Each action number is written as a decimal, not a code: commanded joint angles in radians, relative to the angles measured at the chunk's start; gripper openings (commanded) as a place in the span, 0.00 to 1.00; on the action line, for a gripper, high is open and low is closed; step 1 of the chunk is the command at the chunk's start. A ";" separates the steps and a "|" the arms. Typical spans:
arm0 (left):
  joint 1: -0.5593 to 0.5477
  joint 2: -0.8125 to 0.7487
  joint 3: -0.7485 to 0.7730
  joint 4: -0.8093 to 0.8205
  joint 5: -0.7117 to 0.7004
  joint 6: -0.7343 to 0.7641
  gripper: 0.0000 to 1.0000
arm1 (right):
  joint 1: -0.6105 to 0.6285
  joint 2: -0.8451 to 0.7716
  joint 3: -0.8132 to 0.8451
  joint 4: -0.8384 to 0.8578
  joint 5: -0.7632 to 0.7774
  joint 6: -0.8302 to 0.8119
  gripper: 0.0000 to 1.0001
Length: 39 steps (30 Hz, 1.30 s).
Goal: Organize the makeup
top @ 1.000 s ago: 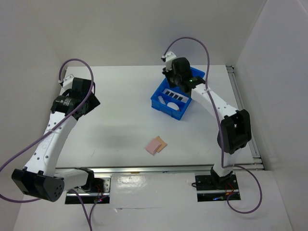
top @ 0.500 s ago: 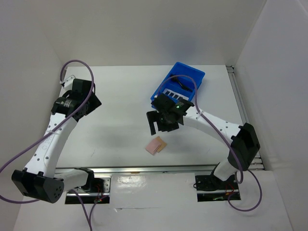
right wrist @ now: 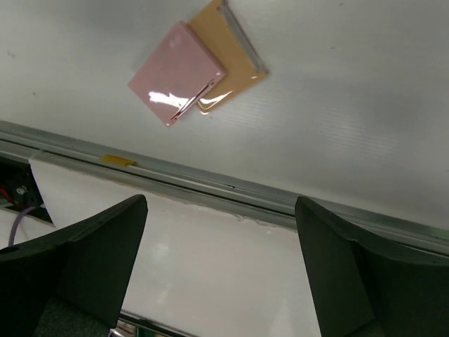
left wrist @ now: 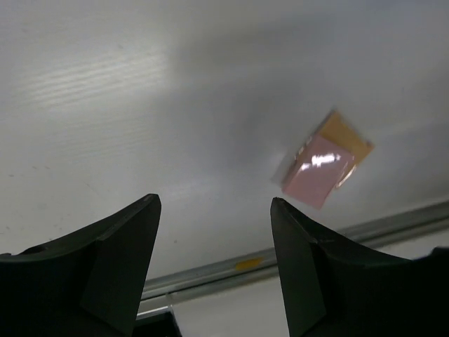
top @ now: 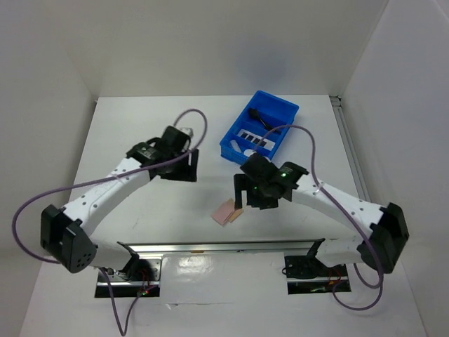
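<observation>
Near the tabletop's (top: pixel 154 119) front edge, two overlapping pads (top: pixel 226 210) are lying loose; right end effector (top: pixel 238 199) is hovering beside them, gaping wide, empty; left end effector (top: pixel 191 166), part open, is holding nothing; next, probably pinching the pads for the tray (top: pixel 231 144).

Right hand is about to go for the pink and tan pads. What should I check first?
1. Right hand open: ok, jaws stand wide apart.
2. Right hand empty: ok, nothing between the fingers.
3. Pads found: ok, the pink pad overlaps the tan pad, both flat on the table.
4. Right hand lined up on the pads: not ok, in the wrist view they lie beyond the fingertips, not between them.
5. Left hand out of the way: ok, open, empty and apart from the pads.
6. Free space in the blue tray: cannot tell.
</observation>
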 commanded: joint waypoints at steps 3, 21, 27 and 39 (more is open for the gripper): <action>-0.150 0.051 -0.033 -0.060 0.072 0.040 0.77 | -0.066 -0.178 -0.066 -0.053 0.056 0.017 0.94; 0.136 -0.161 0.044 -0.175 -0.087 -0.183 0.76 | 0.046 0.358 0.255 -0.041 -0.038 0.238 0.92; 0.145 -0.184 0.024 -0.184 -0.109 -0.183 0.76 | 0.046 0.440 0.275 -0.025 -0.069 0.218 0.92; 0.154 -0.204 -0.005 -0.160 -0.115 -0.158 0.76 | 0.046 0.553 0.304 0.050 -0.078 0.190 0.85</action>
